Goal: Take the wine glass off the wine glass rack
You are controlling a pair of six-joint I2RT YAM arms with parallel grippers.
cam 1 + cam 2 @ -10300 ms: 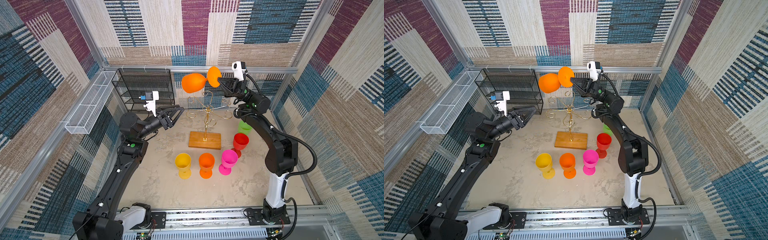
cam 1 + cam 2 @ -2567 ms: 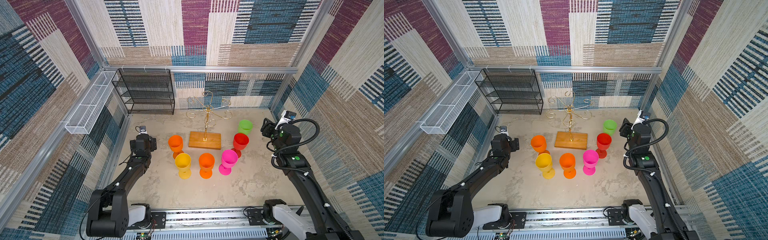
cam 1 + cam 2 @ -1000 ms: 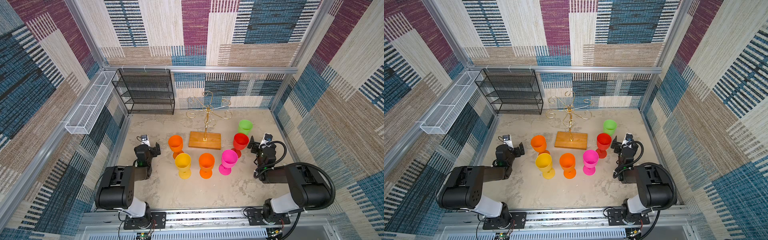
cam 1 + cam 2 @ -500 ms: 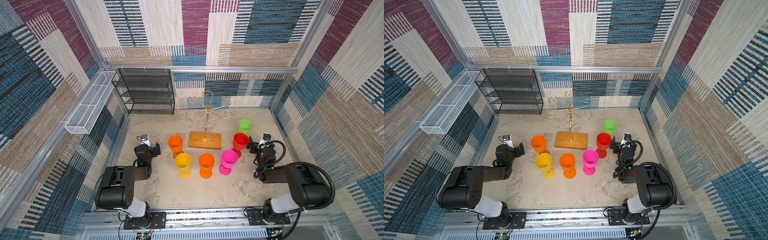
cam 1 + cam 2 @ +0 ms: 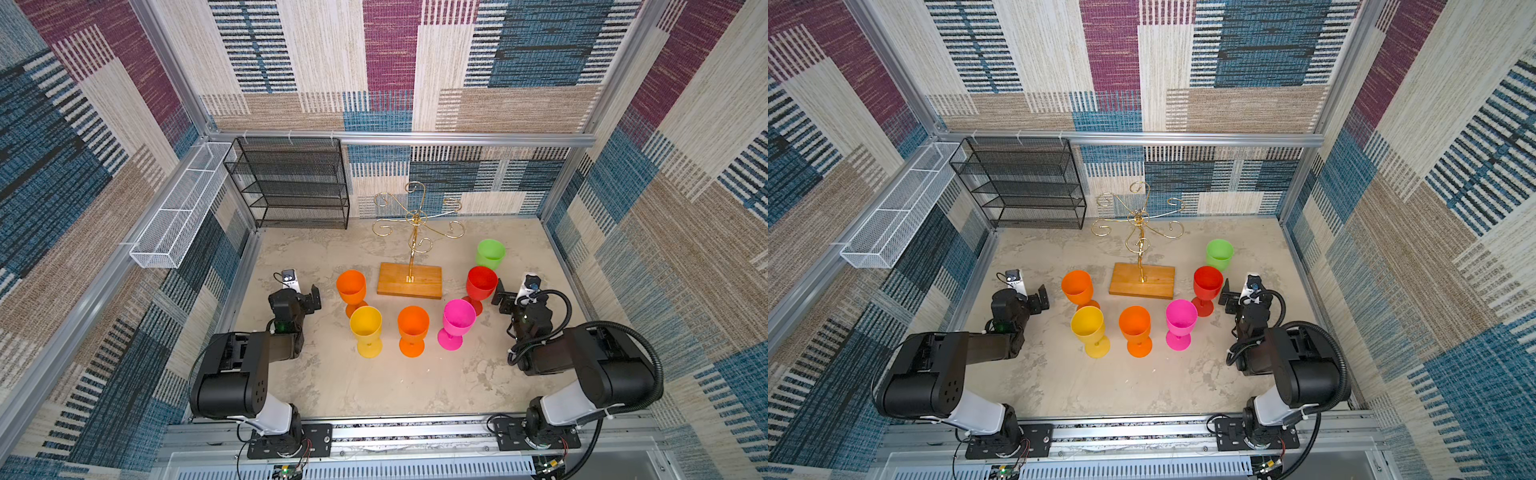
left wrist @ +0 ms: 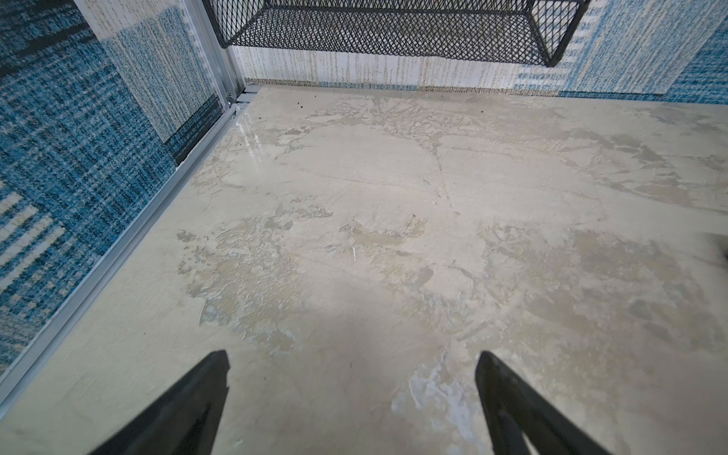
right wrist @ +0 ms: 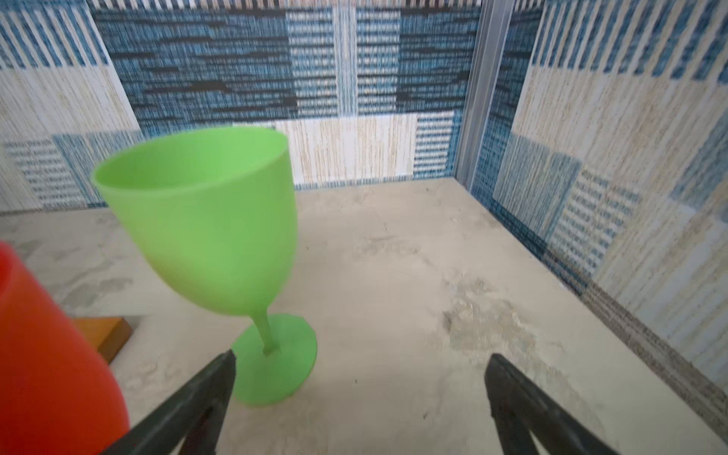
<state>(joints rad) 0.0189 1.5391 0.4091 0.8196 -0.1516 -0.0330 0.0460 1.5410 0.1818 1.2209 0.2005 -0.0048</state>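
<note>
Wine glass rack: toward the back of the counter, every arm bare. Six wine glasses stand upright near its base; removal looks complete. Left tool and right tool: wide apart, empty, low at the sides.

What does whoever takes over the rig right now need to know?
Left gripper: open, empty, low over the table.
Right gripper: open, empty, beside the red glass.
Wine glass rack: no glass hangs on it.
Upright on the table: green glass, red glass, pink glass, yellow glass, middle orange glass, left orange glass.
Done: rack is unloaded.
Left: nothing visible to take off.
</note>
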